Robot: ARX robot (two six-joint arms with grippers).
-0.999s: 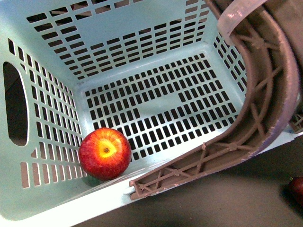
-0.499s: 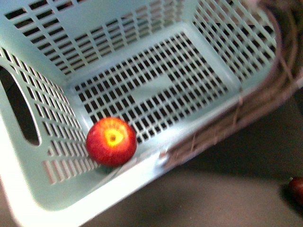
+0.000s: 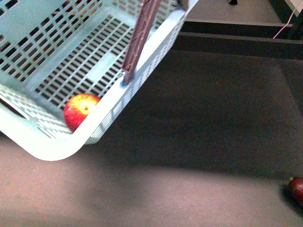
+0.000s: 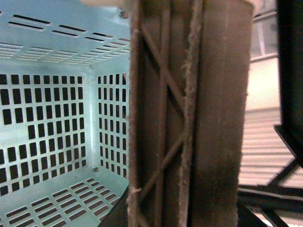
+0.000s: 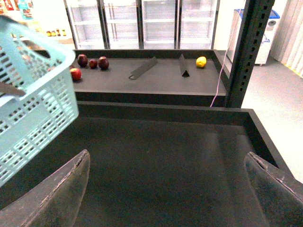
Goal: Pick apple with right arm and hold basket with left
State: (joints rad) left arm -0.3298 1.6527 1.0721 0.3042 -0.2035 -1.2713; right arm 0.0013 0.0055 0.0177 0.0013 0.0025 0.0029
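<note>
Clamped left hand (image 4: 105,3) on handle (image 3: 139,38) of tilted basket (image 3: 61,150), with apple (image 3: 80,109) in its lowest corner; hung right hand (image 5: 165,189) wide open, empty, over table (image 3: 199,123). Best levelled gently to stop rolling.

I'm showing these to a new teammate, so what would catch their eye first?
The pale blue basket, tilted at the front view's upper left, with the bright red apple lodged in its lowest corner. A darker fruit lies at the dark surface's right edge, and the right pincer hangs open and empty.
</note>
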